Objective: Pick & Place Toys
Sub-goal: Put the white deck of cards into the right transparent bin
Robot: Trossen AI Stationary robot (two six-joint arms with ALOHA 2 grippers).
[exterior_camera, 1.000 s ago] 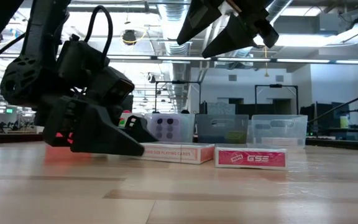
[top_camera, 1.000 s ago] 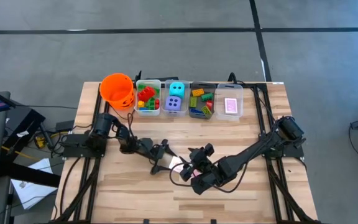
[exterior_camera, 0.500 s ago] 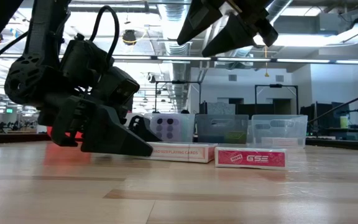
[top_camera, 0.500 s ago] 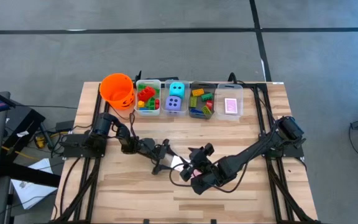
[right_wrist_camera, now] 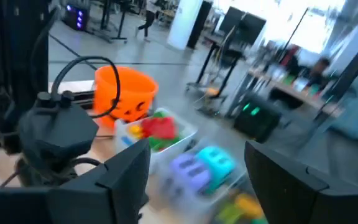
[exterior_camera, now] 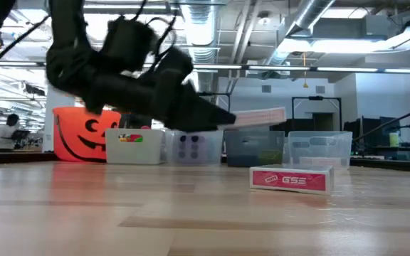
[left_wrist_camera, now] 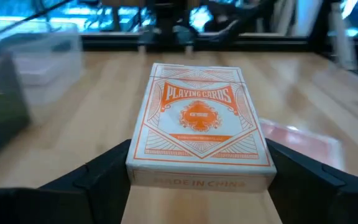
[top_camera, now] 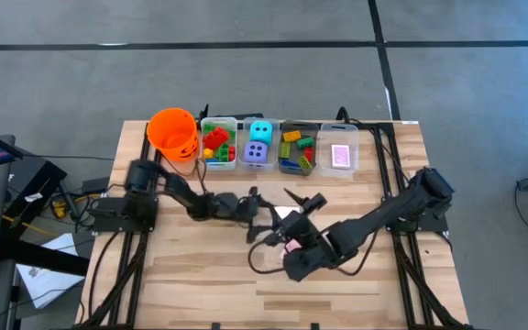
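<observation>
High view: the table fills the middle, with the orange pumpkin bucket and a row of clear bins lined along its far edge, bricks, dice and a pink pack already sorted inside. The left gripper reaches out over the table's centre, clenched on an orange-and-white card deck, carried clear of the wood. The right gripper sits just beside it near the centre, jaws released and empty, pointing toward the bins. This looks like the carry step: the deck is lifted, and the next move calls for swinging it toward the far edge and lining it up over the bin near the far right corner that holds cards, while steering clear of the right arm. The left wrist view alone shows the deck's printed face squeezed between both fingers; the low view shows a second pink card pack lying flat on the wood, waiting.
</observation>
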